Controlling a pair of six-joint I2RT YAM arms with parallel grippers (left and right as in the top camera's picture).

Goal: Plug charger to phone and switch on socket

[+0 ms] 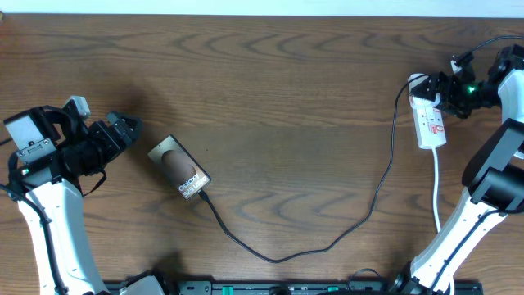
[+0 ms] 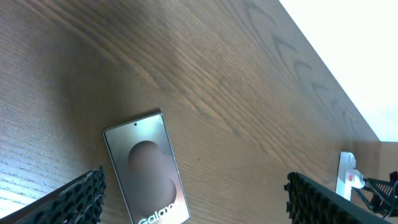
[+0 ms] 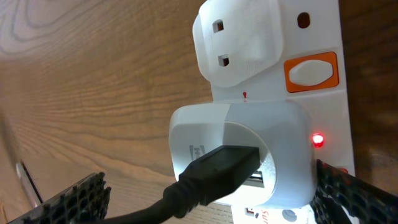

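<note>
Left gripper (image 1: 129, 131) and right gripper (image 1: 444, 90) stood with jaws apart; the right, over the socket (image 1: 429, 123), risked snagging the charger (image 1: 327, 246) and unplugging the phone (image 1: 178, 168).

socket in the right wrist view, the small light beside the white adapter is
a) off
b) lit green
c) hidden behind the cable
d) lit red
d: on the socket, the small indicator light glows red just right of the white adapter, in plain view and clear of the black charger cable plugged into that adapter.
</note>
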